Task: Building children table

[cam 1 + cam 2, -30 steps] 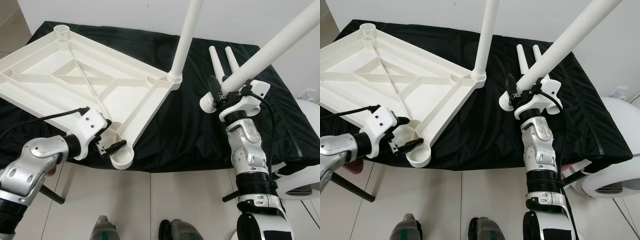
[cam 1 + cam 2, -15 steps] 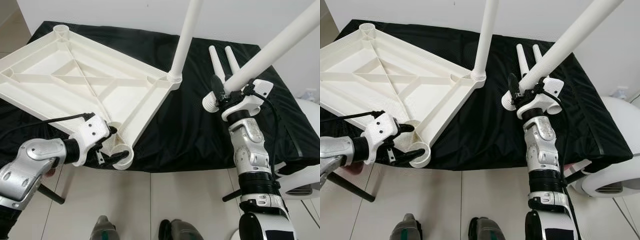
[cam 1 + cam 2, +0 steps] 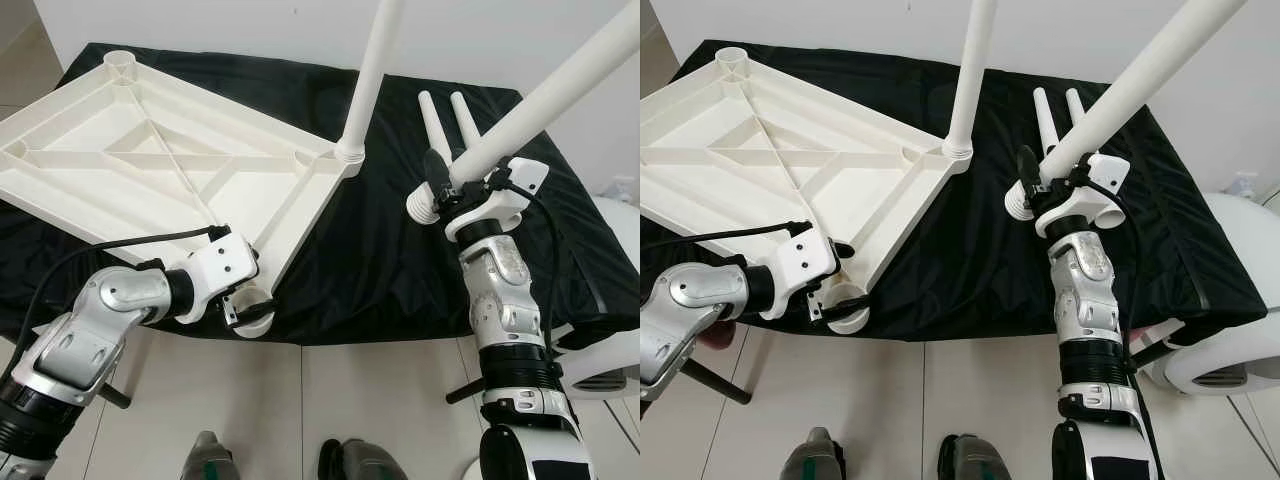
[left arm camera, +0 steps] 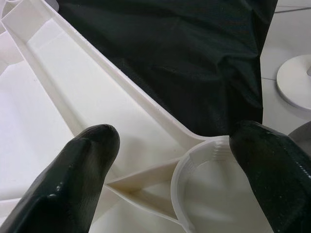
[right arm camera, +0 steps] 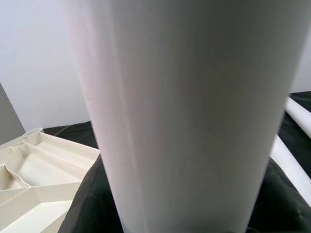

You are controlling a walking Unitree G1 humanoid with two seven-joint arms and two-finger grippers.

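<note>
Left gripper (image 3: 243, 305) sits at the near corner socket (image 4: 209, 184) of my upturned white tabletop (image 3: 150, 170), fingers (image 4: 73, 179) spread either side of the ring, nothing clamped. Tabletop lies on the black cloth (image 3: 400, 250), that corner overhanging the edge. One leg (image 3: 370, 80) stands fitted in the right-hand corner. Right gripper (image 3: 450, 190) clenched on a second leg (image 3: 550, 95), held slanting above the cloth. Two spare legs (image 3: 448, 125) lie behind it.
</note>
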